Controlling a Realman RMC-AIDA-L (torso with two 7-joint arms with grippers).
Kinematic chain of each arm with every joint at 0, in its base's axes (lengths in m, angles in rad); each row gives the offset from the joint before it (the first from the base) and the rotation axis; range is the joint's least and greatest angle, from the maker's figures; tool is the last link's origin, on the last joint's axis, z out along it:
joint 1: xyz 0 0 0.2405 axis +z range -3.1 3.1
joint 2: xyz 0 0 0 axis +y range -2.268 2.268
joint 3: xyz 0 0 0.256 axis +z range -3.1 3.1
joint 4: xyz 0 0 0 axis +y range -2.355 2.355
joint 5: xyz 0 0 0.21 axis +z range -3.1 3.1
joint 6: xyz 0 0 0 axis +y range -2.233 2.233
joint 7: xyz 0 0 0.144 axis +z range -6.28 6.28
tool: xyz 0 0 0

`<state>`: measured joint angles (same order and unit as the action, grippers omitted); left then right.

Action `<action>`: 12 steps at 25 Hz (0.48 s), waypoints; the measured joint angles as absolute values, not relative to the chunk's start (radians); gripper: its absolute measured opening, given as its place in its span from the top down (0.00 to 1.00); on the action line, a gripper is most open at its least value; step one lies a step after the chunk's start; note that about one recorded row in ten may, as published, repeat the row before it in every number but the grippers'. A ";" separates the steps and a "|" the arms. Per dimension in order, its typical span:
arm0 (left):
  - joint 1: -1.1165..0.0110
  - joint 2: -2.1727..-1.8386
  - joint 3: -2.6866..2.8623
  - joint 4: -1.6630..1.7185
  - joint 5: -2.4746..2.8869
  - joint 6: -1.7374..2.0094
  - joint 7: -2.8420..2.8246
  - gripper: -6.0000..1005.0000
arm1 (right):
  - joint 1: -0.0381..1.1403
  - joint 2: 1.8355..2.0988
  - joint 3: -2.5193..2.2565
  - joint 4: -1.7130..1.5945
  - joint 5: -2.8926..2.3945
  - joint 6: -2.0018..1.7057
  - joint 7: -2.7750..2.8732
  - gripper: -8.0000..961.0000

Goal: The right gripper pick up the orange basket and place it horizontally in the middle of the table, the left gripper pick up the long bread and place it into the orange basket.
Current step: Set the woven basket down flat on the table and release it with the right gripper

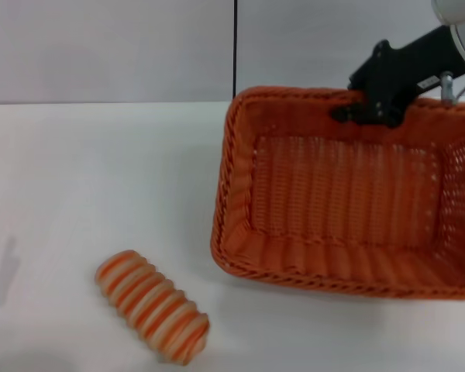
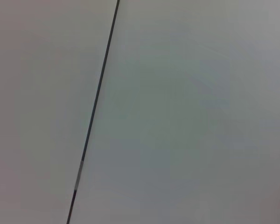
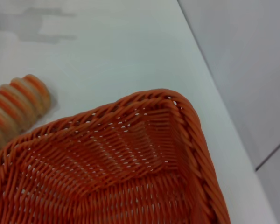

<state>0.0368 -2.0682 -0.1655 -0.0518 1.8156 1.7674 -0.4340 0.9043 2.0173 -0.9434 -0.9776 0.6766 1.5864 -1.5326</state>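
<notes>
The orange basket is on the right half of the white table, its long side across the head view, its right end running past the frame edge. My right gripper reaches in from the upper right, and its black fingers clamp the basket's far rim. The right wrist view looks down into a basket corner. The long bread, striped orange and cream, lies alone at the front left of the table; it also shows in the right wrist view. The left gripper is out of view.
A grey wall with a thin dark vertical seam stands behind the table; the left wrist view shows only that wall and seam. A faint shadow lies on the table's left edge.
</notes>
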 joint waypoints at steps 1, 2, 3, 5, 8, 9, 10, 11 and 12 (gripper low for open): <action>0.051 -2.069 -0.163 -0.056 1.816 1.775 -0.434 0.22 | 0.904 2.019 -0.944 -0.978 0.690 1.577 -1.569 0.84; 0.055 -2.069 -0.161 -0.058 1.817 1.777 -0.434 0.22 | 0.903 2.021 -0.945 -0.978 0.699 1.573 -1.590 0.84; 0.061 -2.069 -0.158 -0.061 1.817 1.781 -0.434 0.22 | 0.901 2.023 -0.949 -0.976 0.717 1.569 -1.627 0.84; 0.075 -2.069 -0.153 -0.065 1.818 1.791 -0.434 0.22 | 0.900 2.028 -0.955 -0.966 0.736 1.565 -1.685 0.84; 0.088 -2.068 -0.151 -0.066 1.818 1.802 -0.433 0.22 | 0.910 2.038 -0.963 -0.941 0.738 1.548 -1.737 0.84; 0.092 -2.068 -0.151 -0.066 1.818 1.806 -0.433 0.22 | 0.913 2.040 -0.973 -0.927 0.739 1.535 -1.751 0.84; 0.096 -2.068 -0.150 -0.066 1.818 1.810 -0.433 0.22 | 0.918 2.046 -1.006 -0.898 0.740 1.507 -1.771 0.84; 0.097 -2.068 -0.150 -0.066 1.818 1.812 -0.433 0.22 | 0.918 2.046 -1.006 -0.898 0.740 1.507 -1.771 0.84; 0.100 -2.068 -0.150 -0.066 1.818 1.816 -0.433 0.22 | 0.918 2.050 -1.033 -0.887 0.740 1.487 -1.775 0.84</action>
